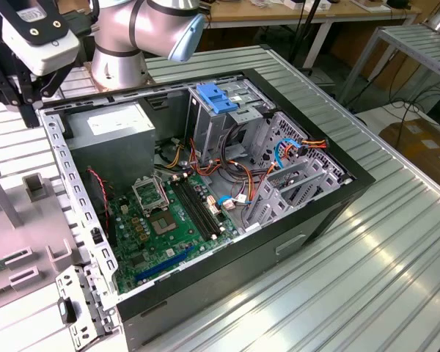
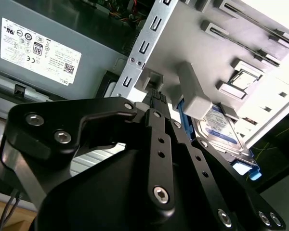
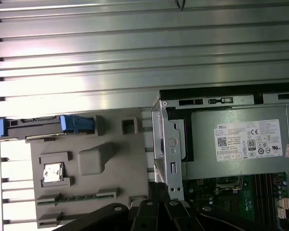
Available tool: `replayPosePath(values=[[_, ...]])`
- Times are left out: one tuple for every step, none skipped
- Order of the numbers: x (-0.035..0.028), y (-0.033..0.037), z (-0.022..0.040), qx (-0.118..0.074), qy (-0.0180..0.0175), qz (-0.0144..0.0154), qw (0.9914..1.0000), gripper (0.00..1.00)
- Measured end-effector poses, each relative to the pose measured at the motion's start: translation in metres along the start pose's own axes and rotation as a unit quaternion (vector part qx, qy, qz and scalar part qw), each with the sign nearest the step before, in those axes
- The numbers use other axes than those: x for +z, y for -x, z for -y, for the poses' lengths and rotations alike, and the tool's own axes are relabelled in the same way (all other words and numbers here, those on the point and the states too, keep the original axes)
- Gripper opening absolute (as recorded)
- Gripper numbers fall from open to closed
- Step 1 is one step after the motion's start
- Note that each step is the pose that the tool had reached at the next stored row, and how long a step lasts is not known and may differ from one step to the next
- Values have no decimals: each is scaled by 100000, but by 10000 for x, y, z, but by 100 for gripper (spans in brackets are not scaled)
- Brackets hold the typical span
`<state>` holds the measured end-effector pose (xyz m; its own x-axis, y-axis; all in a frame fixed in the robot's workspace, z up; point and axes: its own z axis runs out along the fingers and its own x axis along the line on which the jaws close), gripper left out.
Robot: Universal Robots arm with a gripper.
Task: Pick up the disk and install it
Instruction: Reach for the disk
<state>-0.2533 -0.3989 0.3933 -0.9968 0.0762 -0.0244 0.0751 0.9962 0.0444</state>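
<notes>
Disk [image 3: 33,126] on fixture [image 3: 115,183] beside computer case [image 3: 169,139]

We take this for a robotics lab or workshop. An open computer case [image 1: 350,181] lies on a ribbed metal table [image 1: 367,293], and a robot arm [image 1: 132,37] stands just behind it. Beyond the case we see workbenches [image 1: 279,15] with hanging cables [image 1: 306,33], and a cardboard box [image 1: 425,143] on the floor.

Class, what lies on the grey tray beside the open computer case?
The disk sits at one edge of the grey tray, with a small silver chip nearby. The gripper hides part of the tray.
</notes>
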Motion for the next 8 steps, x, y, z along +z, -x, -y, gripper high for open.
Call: replayPosePath(values=[[0,-6,1,-1,0,1,100000,11],[0,-13,1,-1,-2,-1,100000,11],[0,-19,2,-1,-1,3,100000,11],[0,-28,2,-3,0,2,100000,11],[0,-34,3,-2,2,4,100000,11],[0,-39,3,-4,-1,3,100000,11],[0,-47,4,-2,-2,0,100000,11],[0,-52,4,-4,0,0,100000,11]])
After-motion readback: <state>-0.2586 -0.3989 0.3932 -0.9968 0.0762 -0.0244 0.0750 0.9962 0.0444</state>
